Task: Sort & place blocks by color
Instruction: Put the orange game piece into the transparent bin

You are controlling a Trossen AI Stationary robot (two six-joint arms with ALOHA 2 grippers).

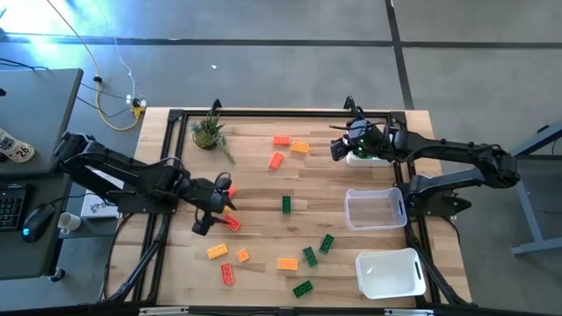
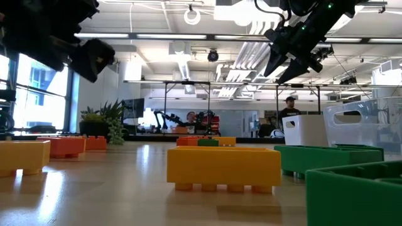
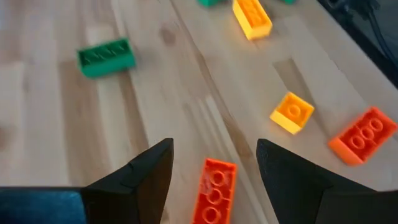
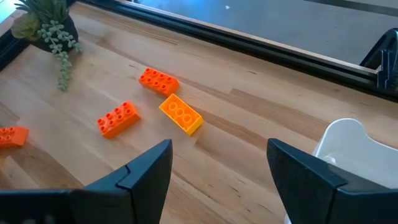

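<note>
Blocks point(image 1: 285, 204) scattered loose over the wooden table point(image 1: 255, 180): red-orange and yellow-orange ones near the far edge by the potted plant point(image 1: 208, 132), green ones toward the middle and near edge, more orange and red pieces at the near left. One red-orange block point(image 3: 214, 191) lying flat on the table below the spread fingers of the left gripper point(image 3: 214, 163), not grasped, fingers released. Right gripper point(image 4: 219, 165) hovering above the far right of the table, fingers likewise parted and holding nothing, just beside a white bin point(image 4: 344, 140). One clear bin and one more white bin point(image 1: 376, 209) standing along the right edge.
</note>
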